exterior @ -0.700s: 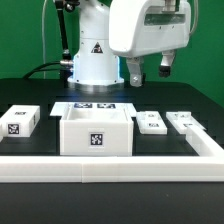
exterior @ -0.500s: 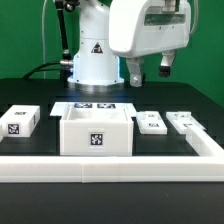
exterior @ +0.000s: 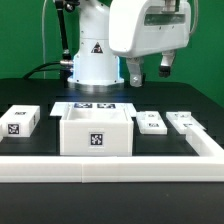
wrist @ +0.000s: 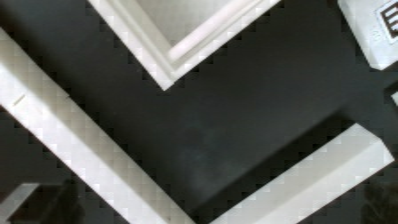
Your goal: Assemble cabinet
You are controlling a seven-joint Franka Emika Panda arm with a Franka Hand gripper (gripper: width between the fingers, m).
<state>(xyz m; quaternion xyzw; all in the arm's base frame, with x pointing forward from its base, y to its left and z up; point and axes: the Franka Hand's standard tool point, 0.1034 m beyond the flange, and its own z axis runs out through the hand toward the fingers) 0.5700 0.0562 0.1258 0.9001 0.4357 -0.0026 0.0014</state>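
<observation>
Your gripper (exterior: 150,70) hangs above the table (exterior: 30,95), jaws apart, holding nothing. The cabinet (exterior: 97,141) sits mid-table, open side up, with loose panels (exterior: 19,121) on both sides.

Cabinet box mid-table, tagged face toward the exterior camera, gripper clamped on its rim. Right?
Not quite. The gripper hangs well above the table, clear of the cabinet, fingers apart and holding nothing, as the exterior view shows. The rest stands: box mid-table, tagged face toward the camera.
</observation>
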